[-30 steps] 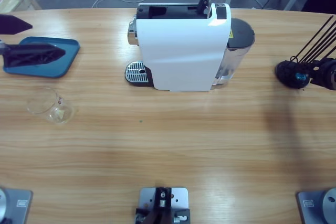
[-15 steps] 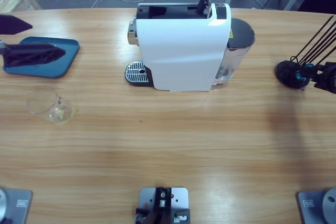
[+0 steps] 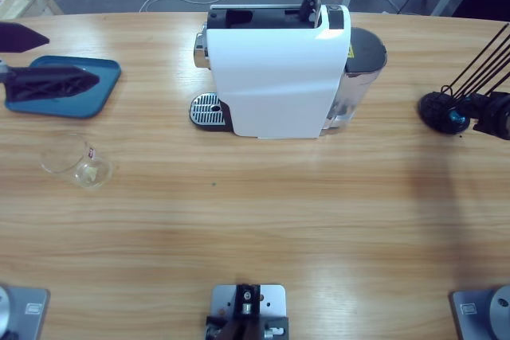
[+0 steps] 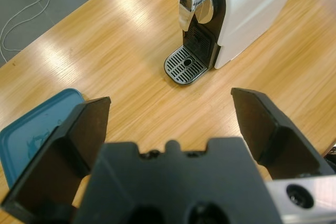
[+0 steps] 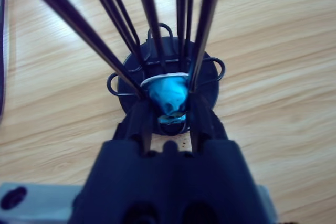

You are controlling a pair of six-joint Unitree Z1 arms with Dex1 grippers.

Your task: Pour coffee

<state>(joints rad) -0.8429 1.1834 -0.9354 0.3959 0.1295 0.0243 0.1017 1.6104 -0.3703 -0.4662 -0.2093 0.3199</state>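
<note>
So the right gripper (image 5: 169,109) sits at the black wire capsule rack (image 3: 441,111) on the table's right edge, jaws clamped on a shiny blue capsule (image 5: 167,97); the left gripper (image 4: 170,124) hangs spread wide over the blue tray (image 3: 100,85), holding nothing; the white coffee machine (image 3: 279,77) stands mid-table; the clear glass (image 3: 76,161) stands upright near the tray; no coffee visible anywhere.

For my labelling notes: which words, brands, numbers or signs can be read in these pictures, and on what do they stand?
No text can be read.
Glass: a small red mark, too small to read.
Coffee machine: a yellow sticker by the water tank, too small to read.
Blue tray: a faint emblem, not readable.
</note>
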